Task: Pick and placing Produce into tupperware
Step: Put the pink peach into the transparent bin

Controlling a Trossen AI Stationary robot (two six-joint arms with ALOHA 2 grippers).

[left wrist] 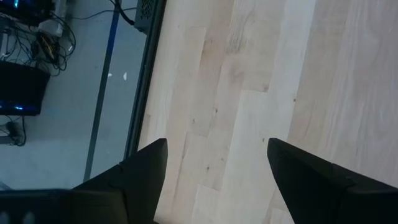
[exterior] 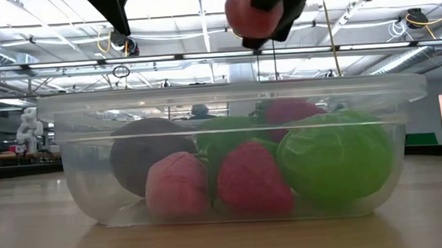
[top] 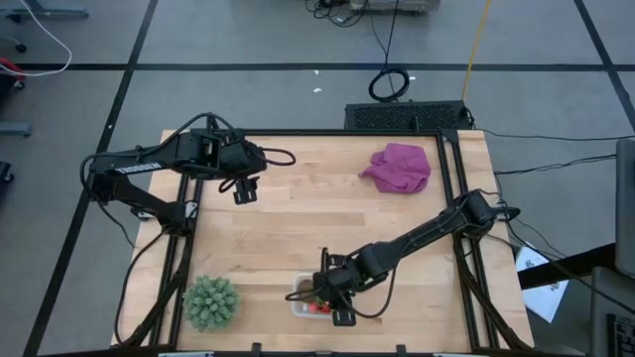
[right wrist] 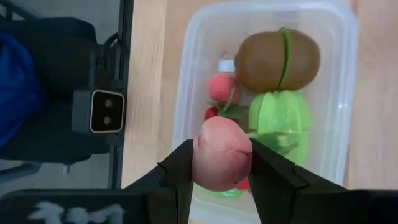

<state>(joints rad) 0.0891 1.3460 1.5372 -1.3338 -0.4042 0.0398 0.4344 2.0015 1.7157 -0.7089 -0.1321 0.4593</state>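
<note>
Right jaws (right wrist: 222, 163) clenched on a rounded pink-red toy fruit piece (right wrist: 222, 160), carried directly above the small clear plastic rectangular container with rounded corners (right wrist: 186, 93). Held piece pinched at its sides, hanging clear of the rim with open air beneath, as confirmed in the low view. Straight below the jaws: a gap at the container's near end, already crowded by small red strawberry-like pieces (right wrist: 222, 88). Beside these, a light-green toy vegetable (right wrist: 280, 115). Farther along, a brown oval kiwi-like piece (right wrist: 278, 59), lying crosswise at the far end. Container's long axis running away from the wrist, so jaws aligned over the near end. Judged: drop path vertical, no sideways correction needed; release likely to land the piece on top of the red ones rather than on the floor of the container. Risk judged: roll-off over the near wall if let go too high.

In the high view, container sitting at the near edge of the pale wooden surface (top: 327, 218), just beside a spiky dark-green plant (top: 210, 301). Farther off, left jaws (top: 245, 187) spread, holding nothing, hovering over bare wood near the far left corner, well apart from the container. Right arm plainly the nearer. At the far right, a crumpled purple cloth (top: 399, 167).
</note>
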